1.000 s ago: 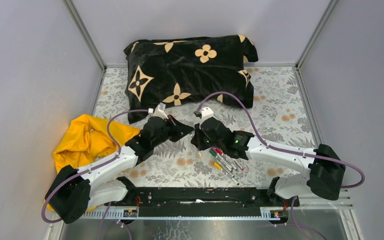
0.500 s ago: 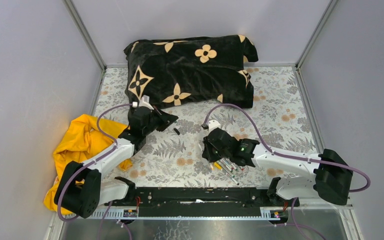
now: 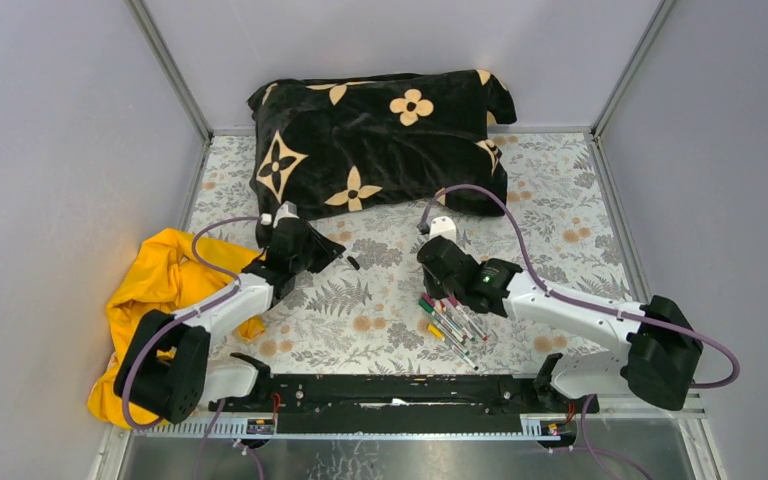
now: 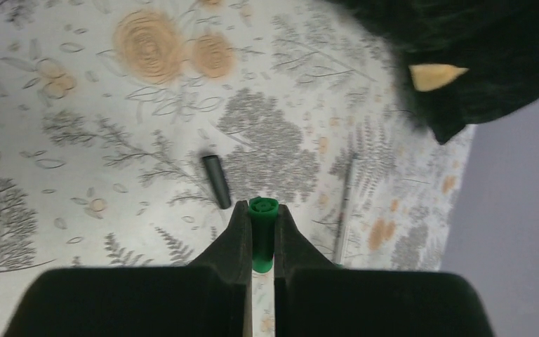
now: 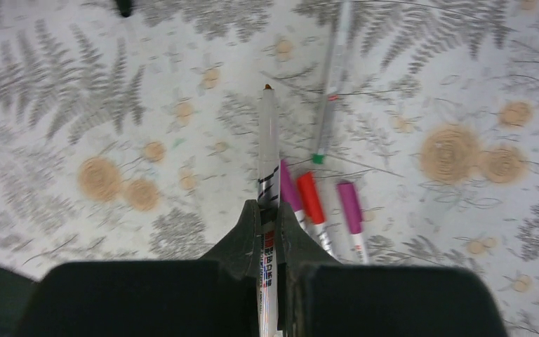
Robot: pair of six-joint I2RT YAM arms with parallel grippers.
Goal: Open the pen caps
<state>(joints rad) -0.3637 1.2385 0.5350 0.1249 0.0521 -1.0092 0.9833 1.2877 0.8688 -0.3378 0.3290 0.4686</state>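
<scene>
Where the top view hides both grips, the wrist cameras settle them. The left gripper (image 4: 262,210) is pinched shut on one short green plastic cap (image 4: 263,242). The right gripper (image 5: 268,210) is clamped on one thin whitish pen barrel (image 5: 268,147), its tip bare. Beneath that barrel are capped pens: one red cap (image 5: 310,196), two magenta caps (image 5: 349,203). One loose dark cap (image 4: 216,181) lies just ahead of the left fingers. Floral-print tabletop (image 3: 560,200). One crumpled yellow cloth (image 3: 160,280) on the left, one black flower-patterned pillow (image 3: 380,140) at the far edge. Plain grey walls (image 3: 60,120).
</scene>
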